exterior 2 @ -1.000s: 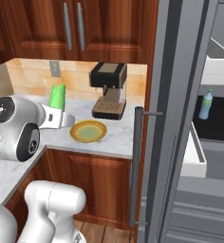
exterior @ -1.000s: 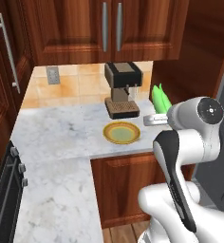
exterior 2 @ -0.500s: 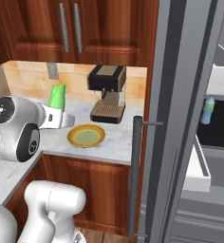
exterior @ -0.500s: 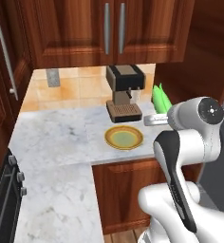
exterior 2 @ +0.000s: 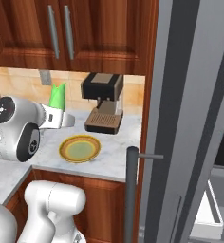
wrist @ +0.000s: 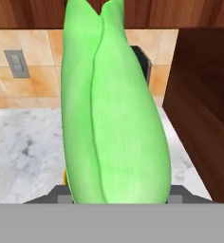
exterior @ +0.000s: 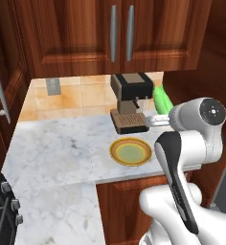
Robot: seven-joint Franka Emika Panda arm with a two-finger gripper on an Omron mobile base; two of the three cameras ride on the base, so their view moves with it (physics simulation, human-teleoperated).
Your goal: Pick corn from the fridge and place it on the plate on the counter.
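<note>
Counter (exterior: 57, 153): marbled top, carrying the plate and a coffee machine (exterior: 130, 101).
Plate (exterior: 130, 151): flat before the coffee machine, bare.
Corn (exterior: 162, 100): upright in the air, right of the plate.
Gripper (exterior: 158, 119): clamped on the corn's lower end.
Fridge (exterior 2: 190, 118): rightmost.

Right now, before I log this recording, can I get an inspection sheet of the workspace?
Surface: counter, marbled white-grey, over wooden cabinets.
Job's things: corn upright in the hand; plate bare on the counter; fridge door at right.
Clutter: coffee machine behind the plate.
Hand: hand shut on the corn, above the counter beside the plate.
Cables: nothing seen.
Surroundings: wall cabinets, tiled backsplash with outlet.
</note>
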